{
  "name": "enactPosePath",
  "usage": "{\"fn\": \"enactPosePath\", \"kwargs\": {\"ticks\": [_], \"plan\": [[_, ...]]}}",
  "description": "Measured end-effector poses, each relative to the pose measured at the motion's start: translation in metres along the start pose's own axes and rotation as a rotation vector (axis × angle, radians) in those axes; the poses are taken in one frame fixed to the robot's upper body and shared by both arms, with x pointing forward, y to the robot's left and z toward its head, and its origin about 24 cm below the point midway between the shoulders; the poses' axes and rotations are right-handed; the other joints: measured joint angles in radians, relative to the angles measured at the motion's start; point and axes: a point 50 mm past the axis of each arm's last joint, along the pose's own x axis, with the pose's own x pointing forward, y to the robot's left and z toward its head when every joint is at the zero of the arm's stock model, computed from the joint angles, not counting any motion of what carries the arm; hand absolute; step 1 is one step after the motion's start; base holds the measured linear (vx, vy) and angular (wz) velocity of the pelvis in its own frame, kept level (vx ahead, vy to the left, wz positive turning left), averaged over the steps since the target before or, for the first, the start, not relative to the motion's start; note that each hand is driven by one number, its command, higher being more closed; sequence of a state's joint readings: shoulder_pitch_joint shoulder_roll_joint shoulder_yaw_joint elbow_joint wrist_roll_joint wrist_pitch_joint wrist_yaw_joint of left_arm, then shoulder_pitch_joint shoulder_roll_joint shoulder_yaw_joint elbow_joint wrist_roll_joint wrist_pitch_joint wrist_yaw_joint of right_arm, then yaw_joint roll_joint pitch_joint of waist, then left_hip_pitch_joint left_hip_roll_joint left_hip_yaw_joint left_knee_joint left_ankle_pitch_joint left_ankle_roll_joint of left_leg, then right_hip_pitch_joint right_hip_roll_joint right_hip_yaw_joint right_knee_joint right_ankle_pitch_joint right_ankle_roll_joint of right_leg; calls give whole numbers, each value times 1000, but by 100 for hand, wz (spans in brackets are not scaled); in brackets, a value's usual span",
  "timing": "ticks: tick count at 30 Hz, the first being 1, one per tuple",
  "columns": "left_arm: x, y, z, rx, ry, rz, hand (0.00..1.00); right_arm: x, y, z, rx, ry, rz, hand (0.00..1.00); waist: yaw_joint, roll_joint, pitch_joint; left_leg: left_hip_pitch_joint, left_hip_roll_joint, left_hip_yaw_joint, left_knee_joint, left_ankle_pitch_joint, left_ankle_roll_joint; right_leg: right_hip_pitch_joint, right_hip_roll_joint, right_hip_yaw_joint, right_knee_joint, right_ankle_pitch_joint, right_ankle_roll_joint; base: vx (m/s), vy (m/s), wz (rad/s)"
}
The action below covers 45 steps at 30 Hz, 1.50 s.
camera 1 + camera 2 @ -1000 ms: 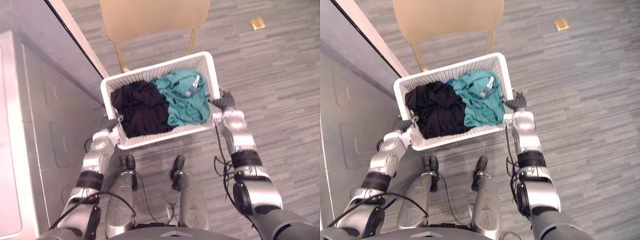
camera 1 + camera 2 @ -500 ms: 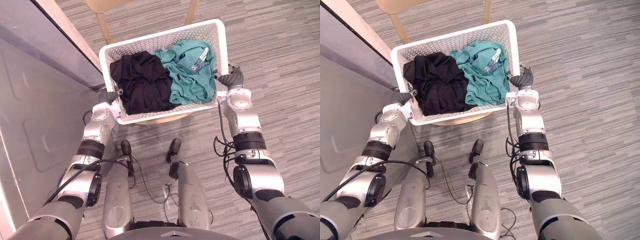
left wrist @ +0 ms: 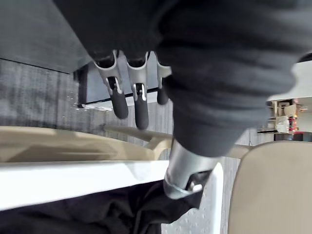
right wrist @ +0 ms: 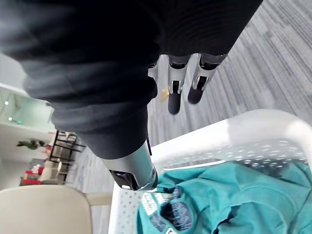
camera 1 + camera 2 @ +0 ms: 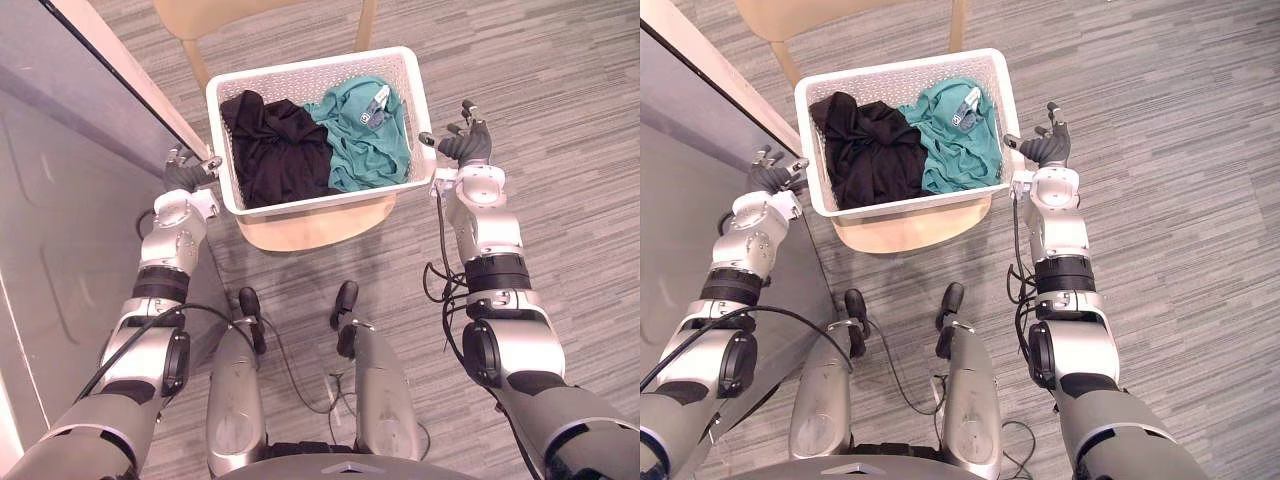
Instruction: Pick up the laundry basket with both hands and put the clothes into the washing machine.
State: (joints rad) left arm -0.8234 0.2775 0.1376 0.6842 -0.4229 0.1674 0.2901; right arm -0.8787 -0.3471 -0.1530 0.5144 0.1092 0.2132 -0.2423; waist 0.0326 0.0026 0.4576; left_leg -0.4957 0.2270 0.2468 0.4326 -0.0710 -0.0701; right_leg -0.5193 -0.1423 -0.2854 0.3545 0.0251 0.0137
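Observation:
A white perforated laundry basket rests on the seat of a tan wooden chair. Inside it, black clothes lie on the left and a teal garment on the right. My left hand hovers just off the basket's left end, open, fingers straight and holding nothing. At the basket's right end my right hand is likewise open and a small gap away from the rim; its fingers point forward beside the basket, above the carpet.
A large grey metal machine with a pale strip along its edge fills the left side, close to my left arm. Grey striped carpet spreads to the right and behind the chair.
The basket went from being carried in both hands to resting on the chair seat. Both hands let go of its ends and opened, moving slightly outward.

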Motion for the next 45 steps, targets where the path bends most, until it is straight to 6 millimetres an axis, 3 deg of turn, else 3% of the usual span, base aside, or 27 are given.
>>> {"fn": "enactPosePath", "kwargs": {"ticks": [10,12,17,18,20,22,23,28,31,35,38,41,43,44,45], "plan": [[-1,21,20,25,-89,36,0,-2,-17,13,-11,-69,-31,0,-1,-1,-1,67,2,2,-8,0,-2,58,-2,-4,15,-16,2,4,-1,1],[-8,31,21,39,-127,33,0,-11,-25,10,-33,-93,-38,0,2,-2,-1,91,0,4,-17,0,-3,76,-6,-4,24,-28,0,39,-7,7],[-31,76,0,42,-140,110,0,-37,-67,-28,-57,-25,-126,0,8,-2,-4,164,-11,-3,-38,-3,-9,137,-25,-18,60,-71,1,59,-17,15],[-42,88,-12,43,-129,123,0,-53,-94,-43,-65,8,-200,0,9,-3,-10,180,-16,-10,-47,-3,-9,157,-31,-30,65,-82,4,51,-5,21],[-50,97,-25,29,-100,142,0,-64,-109,-54,-81,39,-245,0,12,-4,-11,204,-24,-11,-59,-2,-11,176,-36,-32,66,-88,6,44,5,13],[-72,106,-64,8,2,157,0,-91,-137,-82,-126,133,-330,0,13,-4,-58,243,-41,-10,-92,-1,-12,202,-49,-40,62,-104,16,50,18,10],[-78,108,-74,2,28,162,0,-99,-143,-90,-126,164,-352,0,13,-5,-72,255,-43,-12,-104,0,-14,213,-49,-42,56,-106,17,75,19,11],[-125,133,-138,-63,233,260,0,-174,-172,-155,-141,433,-495,0,4,-5,-170,358,-59,-22,-197,21,-25,307,-45,-67,7,-120,22,95,0,10],[-158,140,-184,-71,412,323,0,-214,-162,-186,-105,582,-499,0,1,4,-213,421,-60,-19,-237,26,-27,365,-40,-76,-19,-123,28,88,6,3],[-204,136,-238,-93,658,389,0,-250,-136,-222,-46,770,-438,0,4,10,-244,494,-59,-14,-265,26,-27,437,-31,-80,-40,-132,34,41,-1,2],[-262,149,-284,-133,936,525,0,-285,-110,-256,-34,968,-350,0,11,19,-274,541,-45,-15,-272,13,-25,495,-11,-87,-70,-139,40,-2,-16,2],[-301,166,-299,-190,1056,667,0,-316,-95,-279,-2,1138,-326,0,21,31,-289,544,-32,-37,-250,7,-30,551,5,-116,-105,-139,36,-18,-30,20],[-326,170,-306,-194,1149,718,0,-335,-86,-290,-12,1239,-277,0,23,51,-299,500,-27,-51,-178,-12,-1,562,5,-147,-109,-141,33,-47,-26,56],[-331,171,-307,-179,1181,724,0,-331,-83,-291,-12,1237,-261,0,21,69,-295,436,-16,-40,-90,8,16,553,6,-174,-96,-137,26,-49,-45,70],[-332,172,-307,-175,1186,725,0,-327,-82,-292,-20,1233,-251,0,21,65,-293,401,-11,-22,-47,23,38,551,3,-187,-96,-132,17,-93,-33,74]]}}
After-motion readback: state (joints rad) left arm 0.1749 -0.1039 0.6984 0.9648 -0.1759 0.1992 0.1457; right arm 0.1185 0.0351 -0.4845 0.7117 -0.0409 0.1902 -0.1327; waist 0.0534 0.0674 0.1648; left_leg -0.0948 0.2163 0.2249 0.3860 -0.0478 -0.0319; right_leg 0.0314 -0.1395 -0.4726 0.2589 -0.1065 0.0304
